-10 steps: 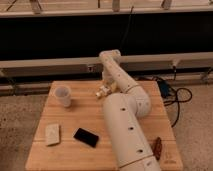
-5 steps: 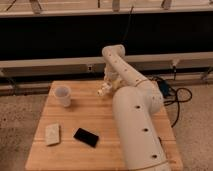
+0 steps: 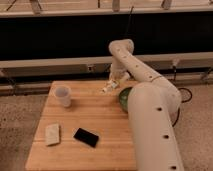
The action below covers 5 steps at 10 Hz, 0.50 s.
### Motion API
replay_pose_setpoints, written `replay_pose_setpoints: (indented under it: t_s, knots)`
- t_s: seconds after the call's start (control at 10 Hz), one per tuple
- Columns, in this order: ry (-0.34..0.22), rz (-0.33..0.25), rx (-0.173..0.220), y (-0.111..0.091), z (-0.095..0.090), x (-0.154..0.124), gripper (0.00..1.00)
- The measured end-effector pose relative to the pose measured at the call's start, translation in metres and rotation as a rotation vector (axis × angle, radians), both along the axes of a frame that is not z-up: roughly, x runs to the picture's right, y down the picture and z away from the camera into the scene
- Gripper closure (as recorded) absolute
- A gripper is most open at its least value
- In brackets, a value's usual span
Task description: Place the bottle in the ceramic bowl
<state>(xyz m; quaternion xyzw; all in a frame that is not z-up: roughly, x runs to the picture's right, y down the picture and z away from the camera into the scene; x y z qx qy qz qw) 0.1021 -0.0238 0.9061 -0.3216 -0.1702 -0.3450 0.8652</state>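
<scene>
My white arm reaches over the far edge of the wooden table (image 3: 100, 115). My gripper (image 3: 114, 83) hangs near the table's back edge, shut on the small whitish bottle (image 3: 107, 88), which sticks out to its lower left, tilted, well above the table. The green ceramic bowl (image 3: 123, 97) sits just right of and nearer than the bottle. Most of the bowl is hidden behind my arm's thick lower link; only its left rim shows.
A translucent white cup (image 3: 62, 95) stands at the table's left. A flat pale block (image 3: 52, 134) and a black phone (image 3: 86, 137) lie near the front left. A dark wall and rails run behind the table. A cable lies on the floor at right.
My gripper and the bottle have moved to the right, closer to the green bowl. The arm's lower link has swung right. Cup, block and phone have not moved.
</scene>
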Motion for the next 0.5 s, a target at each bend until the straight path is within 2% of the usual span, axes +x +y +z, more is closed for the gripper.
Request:
replay_pose_setpoints:
  t_s: [0.3,0.5]
  knots:
    - [0.018,0.032,-0.017,0.011,-0.015,0.027,1.00]
    - [0.031,0.065,-0.040,0.028,-0.024,0.050,0.84]
